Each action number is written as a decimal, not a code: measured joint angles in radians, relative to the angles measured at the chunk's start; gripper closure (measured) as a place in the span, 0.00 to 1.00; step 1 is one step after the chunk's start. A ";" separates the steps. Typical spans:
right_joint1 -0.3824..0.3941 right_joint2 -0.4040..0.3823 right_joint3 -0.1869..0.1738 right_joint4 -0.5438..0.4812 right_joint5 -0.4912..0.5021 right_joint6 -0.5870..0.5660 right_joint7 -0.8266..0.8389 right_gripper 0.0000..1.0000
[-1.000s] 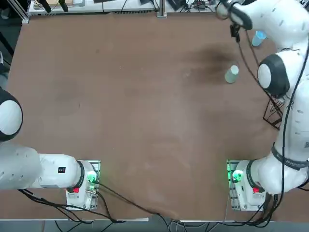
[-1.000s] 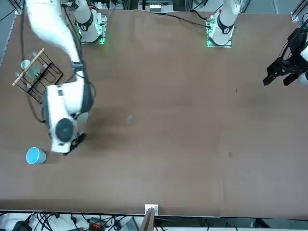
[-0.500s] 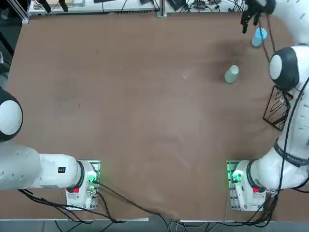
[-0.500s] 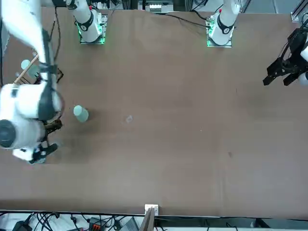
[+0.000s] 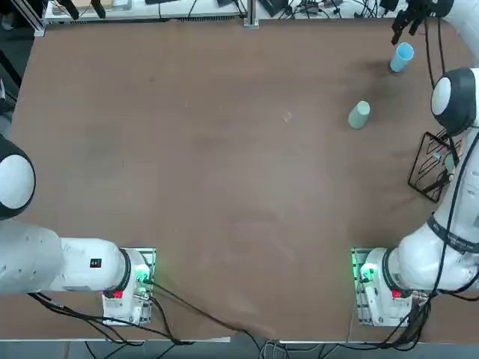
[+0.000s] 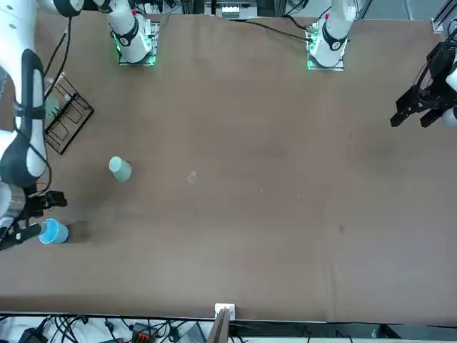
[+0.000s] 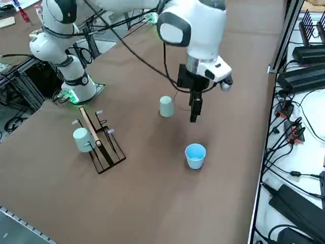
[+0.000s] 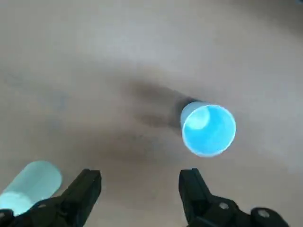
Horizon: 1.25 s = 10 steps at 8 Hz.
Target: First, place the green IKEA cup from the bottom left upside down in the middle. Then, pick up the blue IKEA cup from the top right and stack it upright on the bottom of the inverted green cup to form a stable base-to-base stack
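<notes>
On the brown tabletop (image 5: 224, 172), toward two o'clock in the overhead view, the green IKEA cup (image 5: 359, 114) sits upside down, a smooth, tapered, pale mint tumbler with no handle. Up at one o'clock near the far right corner stands the blue IKEA cup (image 5: 402, 56), upright with its wide round rim open to the ceiling; it is the same tapered plastic shape in light sky blue, glossy inside as my wrist camera shows it (image 8: 208, 129). The two cups are well apart.

My right gripper (image 7: 194, 109) hangs above the table between the cups in the side view, nearer the blue one, pointing down. Its two black fingers (image 8: 85, 191) are spread as wide as they go, and they pinch nothing and touch nothing; the blue cup lies clear beyond the fingertips. From across the table the gripper (image 6: 32, 214) shows just beside the blue cup (image 6: 53, 231), at about eight o'clock in that picture.

A black wire rack (image 7: 101, 142) with a wooden bar lies on the table at my right, carrying another pale green cup (image 7: 83, 139) on its side.

Compared with a second ago, my arm has swung away from the green cup toward the far right corner, and the green cup, then partly covered in the front view, now stands in full sight. Both cups are where they were.
</notes>
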 joint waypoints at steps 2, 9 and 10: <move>-0.023 0.045 0.000 -0.022 0.012 0.116 -0.041 0.03; -0.034 0.109 0.000 -0.075 0.007 0.219 -0.133 0.10; -0.041 0.109 -0.001 -0.075 0.006 0.226 -0.150 0.10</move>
